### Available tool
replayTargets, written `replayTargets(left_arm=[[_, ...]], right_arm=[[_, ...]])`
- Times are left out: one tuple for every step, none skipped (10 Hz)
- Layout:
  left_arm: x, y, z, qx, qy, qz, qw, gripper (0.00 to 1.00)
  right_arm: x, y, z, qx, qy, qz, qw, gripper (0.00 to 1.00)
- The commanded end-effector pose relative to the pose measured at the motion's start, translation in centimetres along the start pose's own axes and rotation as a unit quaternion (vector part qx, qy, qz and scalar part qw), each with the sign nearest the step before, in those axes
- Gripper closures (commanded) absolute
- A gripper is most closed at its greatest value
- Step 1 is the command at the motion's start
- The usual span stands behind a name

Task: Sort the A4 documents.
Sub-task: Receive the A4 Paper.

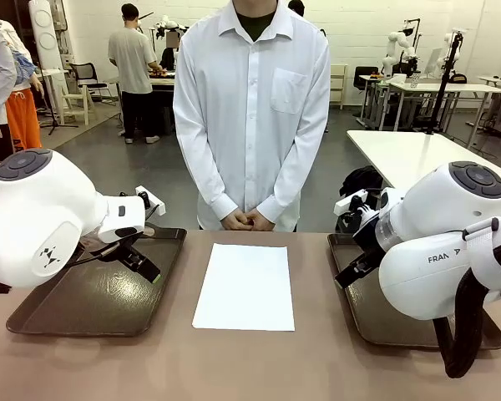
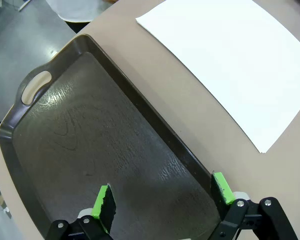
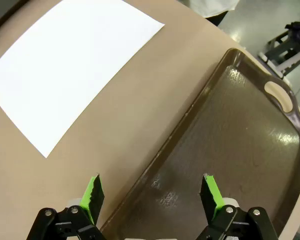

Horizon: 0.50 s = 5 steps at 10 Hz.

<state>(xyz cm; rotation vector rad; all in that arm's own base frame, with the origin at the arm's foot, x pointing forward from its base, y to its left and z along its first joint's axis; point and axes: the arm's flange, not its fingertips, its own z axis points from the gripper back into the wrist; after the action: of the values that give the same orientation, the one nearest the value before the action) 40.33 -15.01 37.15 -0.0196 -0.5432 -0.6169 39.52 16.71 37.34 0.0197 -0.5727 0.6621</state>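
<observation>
A white stack of A4 documents (image 1: 243, 286) lies flat on the brown table between two dark brown trays. My left gripper (image 1: 144, 262) hovers open over the left tray (image 1: 67, 309). In the left wrist view, the left gripper (image 2: 163, 196) stands with its green pads wide apart above the left tray's (image 2: 65, 130) floor, and the documents (image 2: 230, 65) lie beyond its rim. My right gripper (image 1: 351, 274) hangs open over the inner edge of the right tray (image 1: 376, 322). In the right wrist view, the right gripper (image 3: 152, 194) straddles that tray's (image 3: 235, 145) rim, with the documents (image 3: 70, 65) off to one side. Neither gripper holds anything.
A person in a white shirt stands at the table's far edge with clasped hands (image 1: 247, 220), just behind the documents. Both trays look bare inside and have cut-out handles. Bare tabletop (image 1: 234, 368) runs along the near edge.
</observation>
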Motion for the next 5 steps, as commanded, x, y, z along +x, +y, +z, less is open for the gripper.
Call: replayTargets(left_arm=[[0.0,0.0,0.0,0.000,0.000,0.001,1.000,0.00],[0.0,0.0,0.0,0.000,0.000,0.001,1.000,0.00],[0.0,0.0,0.0,0.000,0.000,0.000,1.000,0.00],[-0.5,0.5,1.1,0.002,-0.004,-0.019,1.000,0.00],[-1.2,1.2,2.9,-0.023,-0.019,-0.020,0.999,0.00]], right_arm=[[0.0,0.0,0.0,0.000,0.000,0.000,1.000,0.00],[0.0,0.0,0.0,0.000,0.000,0.000,1.000,0.00],[0.0,0.0,0.0,0.000,0.000,0.000,1.000,0.00],[-0.2,-0.4,1.3,-0.005,-0.009,0.001,1.000,0.00],[-0.8,-1.3,3.0,0.009,-0.025,-0.012,1.000,0.00]])
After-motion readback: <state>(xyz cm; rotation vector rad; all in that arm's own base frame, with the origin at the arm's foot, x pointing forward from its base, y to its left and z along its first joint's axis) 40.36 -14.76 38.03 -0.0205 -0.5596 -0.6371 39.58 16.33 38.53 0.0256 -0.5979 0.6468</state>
